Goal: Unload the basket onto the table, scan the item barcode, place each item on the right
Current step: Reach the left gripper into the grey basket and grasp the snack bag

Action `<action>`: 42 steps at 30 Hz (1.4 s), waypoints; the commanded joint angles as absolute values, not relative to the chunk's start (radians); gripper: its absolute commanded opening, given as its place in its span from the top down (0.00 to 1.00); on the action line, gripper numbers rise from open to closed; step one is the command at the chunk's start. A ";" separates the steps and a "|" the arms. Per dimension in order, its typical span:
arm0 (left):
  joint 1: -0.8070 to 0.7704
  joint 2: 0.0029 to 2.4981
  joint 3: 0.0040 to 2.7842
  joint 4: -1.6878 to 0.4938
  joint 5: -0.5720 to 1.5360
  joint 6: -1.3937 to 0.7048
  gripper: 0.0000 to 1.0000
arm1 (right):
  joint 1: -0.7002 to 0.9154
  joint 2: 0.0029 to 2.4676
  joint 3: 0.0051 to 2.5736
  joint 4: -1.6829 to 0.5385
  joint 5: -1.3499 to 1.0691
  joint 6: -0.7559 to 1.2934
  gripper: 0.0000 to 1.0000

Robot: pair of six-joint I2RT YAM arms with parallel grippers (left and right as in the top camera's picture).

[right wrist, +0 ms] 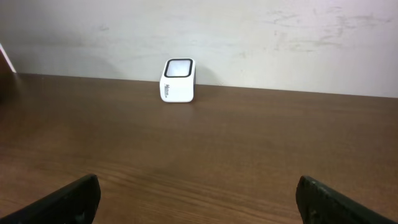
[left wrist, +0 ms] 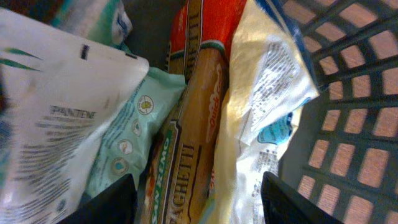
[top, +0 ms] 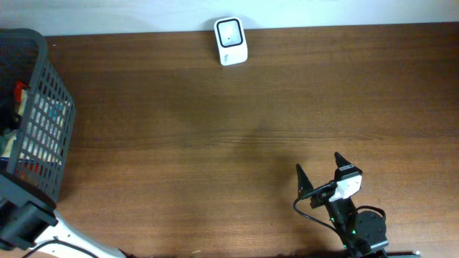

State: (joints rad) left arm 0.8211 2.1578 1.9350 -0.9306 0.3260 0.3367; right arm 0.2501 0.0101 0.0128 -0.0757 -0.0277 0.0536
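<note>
Hanging inside the basket [left wrist: 354, 124], left gripper [left wrist: 199, 208]: fingers apart, spaghetti packet [left wrist: 193, 155] between them, unclamped, presumably lined up for picking. Right gripper [right wrist: 202, 205]: fingers wide, empty, scanner [right wrist: 178, 81] well ahead.

Soft, even light; left wrist view blurred.

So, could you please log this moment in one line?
left claw: open over spaghetti pack in basket | right claw: open, empty | scanner: far edge of table
</note>
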 commanded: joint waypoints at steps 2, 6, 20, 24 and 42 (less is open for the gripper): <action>0.823 2.146 1.844 -0.871 0.337 0.338 0.42 | 0.248 0.004 0.006 -0.078 -0.033 0.065 0.01; 0.823 2.146 1.839 -0.871 0.380 0.337 0.69 | 0.248 0.004 0.006 -0.078 -0.033 0.065 0.01; 0.739 2.127 1.752 -0.866 0.421 0.308 0.69 | 0.248 0.004 0.006 -0.078 -0.033 0.065 0.01; 0.727 2.128 1.676 -0.812 0.379 0.308 0.68 | 0.248 0.004 0.006 -0.078 -0.033 0.065 0.01; 0.730 1.727 1.940 -0.782 0.257 0.096 1.00 | 0.248 0.004 0.006 -0.078 -0.033 0.065 0.01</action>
